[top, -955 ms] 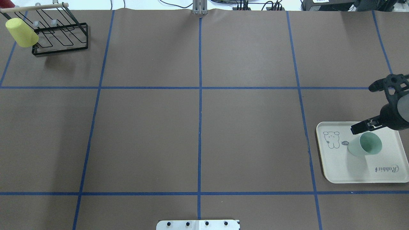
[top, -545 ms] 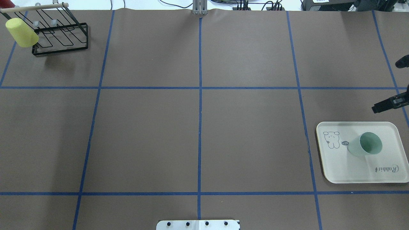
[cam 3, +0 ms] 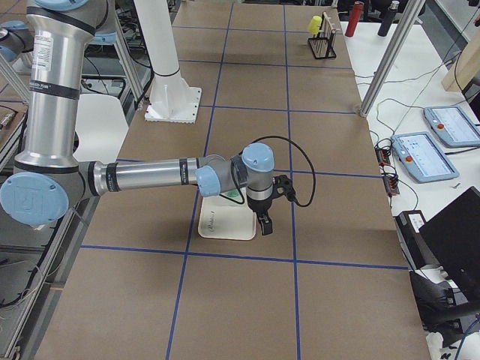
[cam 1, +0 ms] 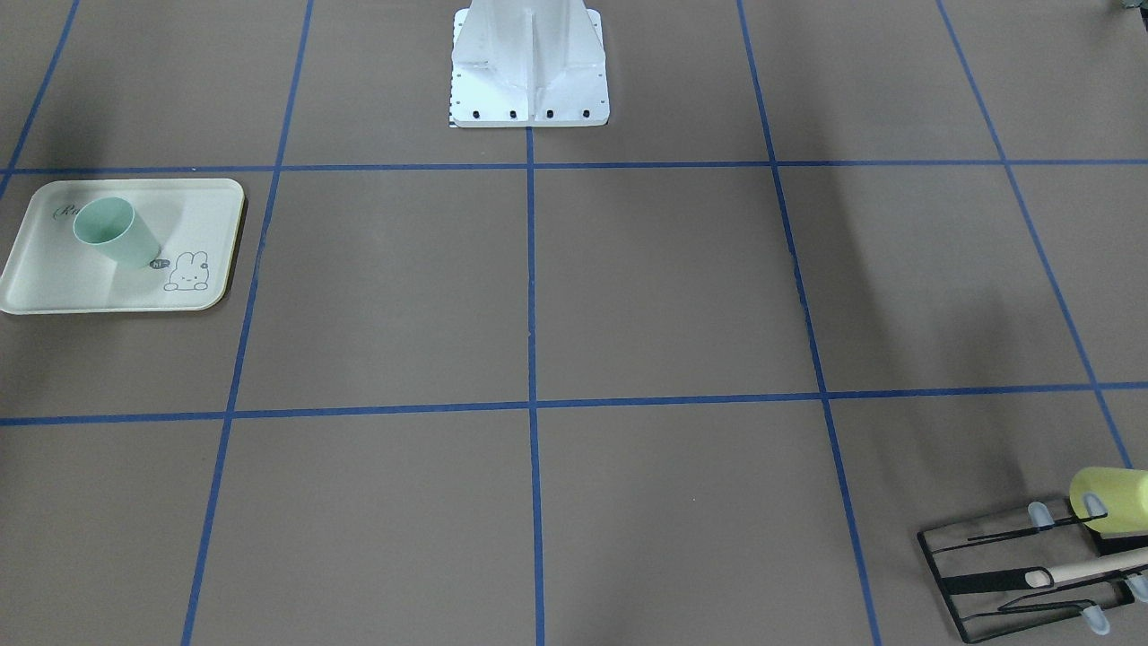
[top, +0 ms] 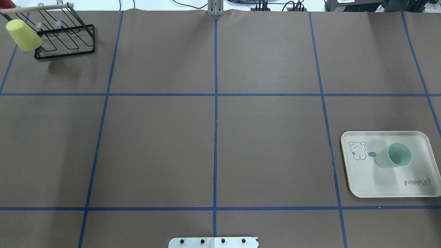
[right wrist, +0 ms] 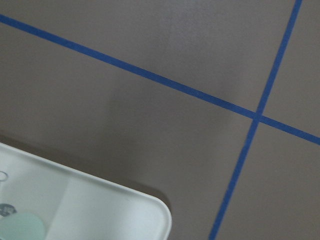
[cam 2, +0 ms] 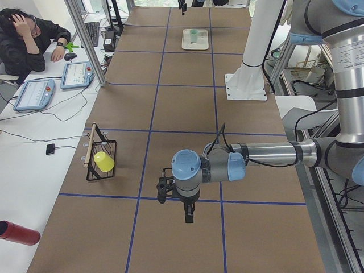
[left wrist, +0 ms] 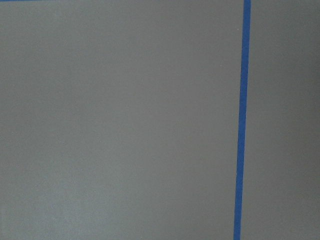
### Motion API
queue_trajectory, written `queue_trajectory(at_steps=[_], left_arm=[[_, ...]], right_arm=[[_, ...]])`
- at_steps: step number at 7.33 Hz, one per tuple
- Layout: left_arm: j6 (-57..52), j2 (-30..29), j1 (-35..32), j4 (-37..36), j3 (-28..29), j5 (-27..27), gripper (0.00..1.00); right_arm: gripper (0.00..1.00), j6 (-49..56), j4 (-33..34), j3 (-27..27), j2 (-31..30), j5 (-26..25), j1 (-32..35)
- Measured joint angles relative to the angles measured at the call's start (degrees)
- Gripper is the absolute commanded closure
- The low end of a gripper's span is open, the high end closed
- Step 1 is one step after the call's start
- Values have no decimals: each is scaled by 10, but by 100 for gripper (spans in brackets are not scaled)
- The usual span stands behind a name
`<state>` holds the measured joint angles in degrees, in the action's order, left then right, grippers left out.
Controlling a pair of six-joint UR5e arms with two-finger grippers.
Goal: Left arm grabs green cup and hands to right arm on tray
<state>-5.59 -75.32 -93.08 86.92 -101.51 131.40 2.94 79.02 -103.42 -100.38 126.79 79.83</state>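
The green cup [top: 393, 156] stands upright on the tray [top: 372, 182], next to the bunny drawing. The right gripper [cam 3: 265, 223] hangs near the tray's edge. The left gripper [cam 2: 189, 214] hangs over the table [top: 213, 137], well apart from the cup. I cannot tell if either gripper is apart or together.
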Motion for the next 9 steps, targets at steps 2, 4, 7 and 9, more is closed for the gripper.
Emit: queue_trajectory(at_steps=[2, 4, 7, 9], left_arm=[[0, 0, 0, 0, 1, 0, 0], [0, 0, 0, 0, 3, 1, 0], [0, -4, 0, -1, 2, 1, 0], [9, -7, 1, -1, -1, 3, 0]], right_arm=[[0, 30, 18, 6, -23, 25, 54], [0, 34, 60, 0, -27, 29, 67], [0, 35, 66, 2, -40, 20, 69], [0, 33, 65, 7, -42, 22, 69]])
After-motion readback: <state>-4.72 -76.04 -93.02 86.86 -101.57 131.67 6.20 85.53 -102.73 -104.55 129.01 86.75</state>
